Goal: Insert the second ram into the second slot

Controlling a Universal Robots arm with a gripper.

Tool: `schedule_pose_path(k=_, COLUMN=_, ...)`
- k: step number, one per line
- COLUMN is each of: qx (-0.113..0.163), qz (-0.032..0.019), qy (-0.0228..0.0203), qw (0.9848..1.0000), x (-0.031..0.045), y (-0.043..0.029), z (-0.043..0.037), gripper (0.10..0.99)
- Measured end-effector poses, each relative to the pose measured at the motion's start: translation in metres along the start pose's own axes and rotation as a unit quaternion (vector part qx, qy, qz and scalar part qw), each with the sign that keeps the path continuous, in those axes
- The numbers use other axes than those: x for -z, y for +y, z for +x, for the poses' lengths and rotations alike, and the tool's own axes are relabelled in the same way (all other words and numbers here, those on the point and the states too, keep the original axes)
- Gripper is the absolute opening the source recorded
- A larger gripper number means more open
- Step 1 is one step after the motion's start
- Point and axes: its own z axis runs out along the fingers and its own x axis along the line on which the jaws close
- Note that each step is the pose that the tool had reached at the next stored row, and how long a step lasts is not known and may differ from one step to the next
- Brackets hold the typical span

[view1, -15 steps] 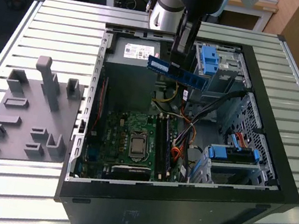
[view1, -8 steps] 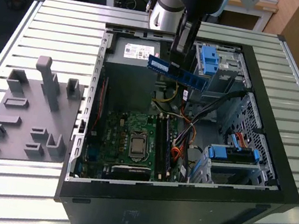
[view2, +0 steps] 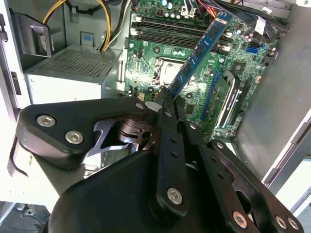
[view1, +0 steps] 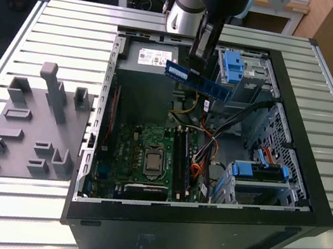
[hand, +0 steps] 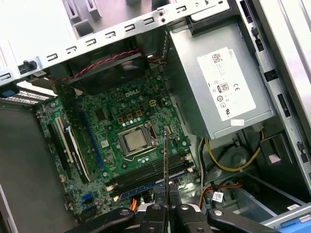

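Black linked-metal hand (view2: 167,99) sits closest to the lens in both wrist views. Its two fingers are pinched tight near the middle of the long, thin blue circuit-board ram stick (view2: 201,48), which juts out from the fingertips over the green motherboard (view2: 194,82).

In the exterior view the stick hangs in the upper middle of the frame. It is in the air above the open black computer case (view1: 310,188) and slopes down toward the exterior view's right. It is between the grey box-shaped power supply (view1: 145,63) and a chunky blue plastic drive latch (view1: 233,65). The long black memory slots (view1: 181,159) lie lower in the frame beside the processor socket, well apart from the stick. The case rests on a ribbed silver metal counter (view1: 75,18), with a grey moulded fixture plate (view1: 23,131) at the exterior view's left.
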Motion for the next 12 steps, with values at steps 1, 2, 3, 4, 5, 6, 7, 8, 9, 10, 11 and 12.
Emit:
schedule_pose_path(k=1, qx=-0.002, qz=0.0, qy=-0.0001, qw=1.0, x=0.0, y=0.0, z=0.0, gripper=0.137)
schedule_pose_path(k=2, qx=-0.005, qz=0.0001, qy=-0.0002, qw=1.0, x=0.0, y=0.0, z=0.0, gripper=0.137)
schedule_pose_path(k=3, qx=-0.007, qz=0.0001, qy=-0.0002, qw=1.0, x=0.0, y=0.0, z=0.0, gripper=0.137)
schedule_pose_path(k=4, qx=-0.009, qz=0.0001, qy=-0.0003, qw=1.0, x=0.0, y=0.0, z=0.0, gripper=0.137)
schedule_pose_path(k=5, qx=-0.012, qz=0.0002, qy=-0.0004, qw=0.9999, x=0.0, y=0.0, z=0.0, gripper=0.137)
schedule_pose_path(k=6, qx=-0.014, qz=0.0002, qy=-0.0005, qw=0.9999, x=0.0, y=0.0, z=0.0, gripper=0.137)
schedule_pose_path(k=7, qx=-0.016, qz=0.0002, qy=-0.0006, qw=0.9999, x=0.0, y=0.0, z=0.0, gripper=0.137)
schedule_pose_path(k=8, qx=-0.019, qz=0.0003, qy=-0.0007, qw=0.9998, x=0.0, y=0.0, z=0.0, gripper=0.137)
schedule_pose_path(k=9, qx=-0.022, qz=0.0003, qy=-0.0008, qw=0.9998, x=0.0, y=0.0, z=0.0, gripper=0.137)
schedule_pose_path(k=10, qx=-0.024, qz=0.0004, qy=-0.0009, qw=0.9997, x=0.0, y=0.0, z=0.0, gripper=0.137)
schedule_pose_path(k=11, qx=-0.028, qz=0.0004, qy=-0.0009, qw=0.9996, x=0.0, y=0.0, z=0.0, gripper=0.137)
schedule_pose_path(k=12, qx=-0.031, qz=0.0005, qy=-0.001, qw=0.9995, x=0.0, y=0.0, z=0.0, gripper=0.137)
